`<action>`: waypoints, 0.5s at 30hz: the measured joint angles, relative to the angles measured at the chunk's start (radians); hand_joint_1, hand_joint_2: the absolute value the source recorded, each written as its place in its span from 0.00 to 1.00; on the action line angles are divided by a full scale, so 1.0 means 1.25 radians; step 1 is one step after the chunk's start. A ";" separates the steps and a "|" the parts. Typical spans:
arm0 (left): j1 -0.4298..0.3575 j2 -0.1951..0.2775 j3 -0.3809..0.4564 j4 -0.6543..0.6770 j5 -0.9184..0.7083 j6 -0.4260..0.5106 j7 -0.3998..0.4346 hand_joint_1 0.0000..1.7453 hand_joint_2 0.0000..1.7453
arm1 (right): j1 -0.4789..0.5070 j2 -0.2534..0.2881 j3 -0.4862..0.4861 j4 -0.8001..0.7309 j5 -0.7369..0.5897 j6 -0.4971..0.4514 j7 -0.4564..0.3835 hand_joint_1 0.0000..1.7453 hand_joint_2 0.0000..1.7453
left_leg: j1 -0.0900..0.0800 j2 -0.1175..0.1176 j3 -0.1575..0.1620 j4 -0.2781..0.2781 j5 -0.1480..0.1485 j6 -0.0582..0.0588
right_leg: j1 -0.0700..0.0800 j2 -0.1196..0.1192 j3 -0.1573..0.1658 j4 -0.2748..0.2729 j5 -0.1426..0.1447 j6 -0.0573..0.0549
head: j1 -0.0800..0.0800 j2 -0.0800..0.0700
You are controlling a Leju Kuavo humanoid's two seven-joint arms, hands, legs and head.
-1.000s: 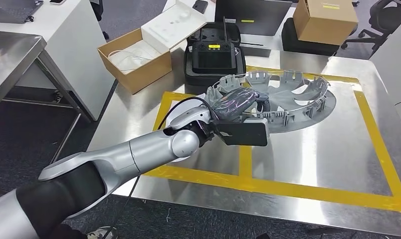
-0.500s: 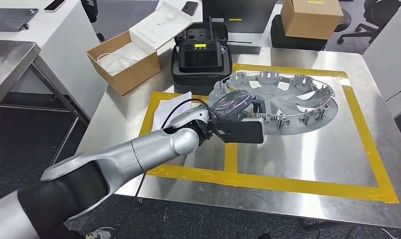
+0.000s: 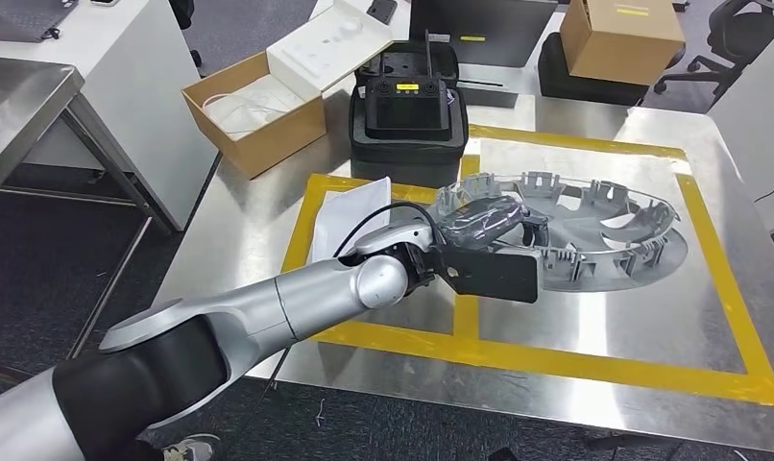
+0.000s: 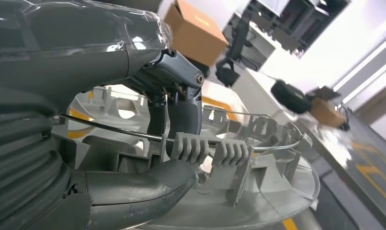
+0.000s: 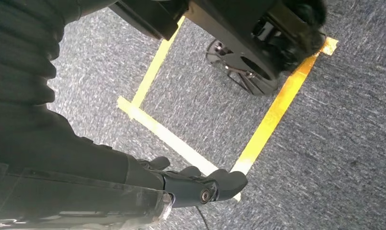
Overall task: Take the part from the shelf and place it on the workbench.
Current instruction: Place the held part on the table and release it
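Observation:
The part is a round grey wheel cover with clips along its rim, lying tilted low over the steel workbench inside the yellow tape frame. My left hand grips its near rim. In the left wrist view the thumb sits under the rim of the part and the fingers reach over it. Whether the part touches the bench I cannot tell. My right hand hangs over the carpeted floor with nothing in it, its fingers loosely extended.
A black case with a controller stands just behind the tape frame. An open cardboard box sits at the bench's back left and a white sheet lies by my forearm. A closed carton sits further back.
The camera has shifted. Against the yellow frame, my left hand and the part have moved to the right and a little lower.

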 joint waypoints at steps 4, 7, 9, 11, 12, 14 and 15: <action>-0.006 -0.028 -0.014 0.017 0.000 -0.024 -0.004 1.00 1.00 | -0.006 0.003 0.004 -0.001 0.005 0.002 0.002 0.00 1.00 | -0.003 0.000 -0.004 -0.001 0.001 -0.011 | 0.003 0.001 0.072 -0.160 0.057 -0.012 | -0.001 0.000; -0.008 -0.041 -0.024 0.032 -0.001 -0.038 -0.011 1.00 1.00 | -0.009 0.005 0.007 -0.001 0.009 0.004 0.003 0.00 1.00 | -0.005 0.001 -0.005 -0.001 -0.002 -0.024 | 0.004 0.001 0.075 -0.170 0.060 -0.026 | -0.001 0.000; -0.010 -0.046 -0.030 0.040 0.000 -0.044 -0.018 1.00 1.00 | -0.011 0.007 0.007 -0.001 0.012 0.005 0.006 0.00 1.00 | -0.005 0.002 -0.023 0.040 -0.034 -0.029 | 0.002 -0.001 0.078 -0.177 0.065 -0.037 | -0.003 0.000; -0.010 -0.049 -0.036 0.050 0.000 -0.048 -0.021 1.00 1.00 | -0.013 0.009 0.008 -0.001 0.013 0.006 0.007 0.00 1.00 | -0.005 0.003 -0.067 0.136 -0.083 -0.030 | 0.004 -0.001 0.078 -0.178 0.066 -0.042 | -0.005 0.000; -0.010 -0.050 -0.040 0.055 0.000 -0.049 -0.022 1.00 1.00 | -0.012 0.009 0.008 -0.001 0.013 0.005 0.007 0.00 1.00 | -0.006 0.003 -0.088 0.181 -0.099 -0.030 | 0.005 -0.001 0.078 -0.177 0.066 -0.043 | -0.004 0.000; -0.010 -0.052 -0.047 0.064 0.000 -0.050 -0.023 1.00 1.00 | -0.012 0.011 0.009 -0.001 0.012 0.001 0.007 0.00 1.00 | -0.007 0.003 -0.098 0.201 -0.088 -0.028 | 0.006 0.000 0.078 -0.175 0.065 -0.044 | -0.004 0.000; -0.010 -0.053 -0.050 0.068 0.000 -0.049 -0.023 1.00 1.00 | -0.012 0.012 0.009 -0.001 0.011 -0.002 0.008 0.00 1.00 | -0.007 0.004 -0.082 0.168 -0.063 -0.026 | 0.007 0.001 0.078 -0.173 0.064 -0.043 | -0.004 0.000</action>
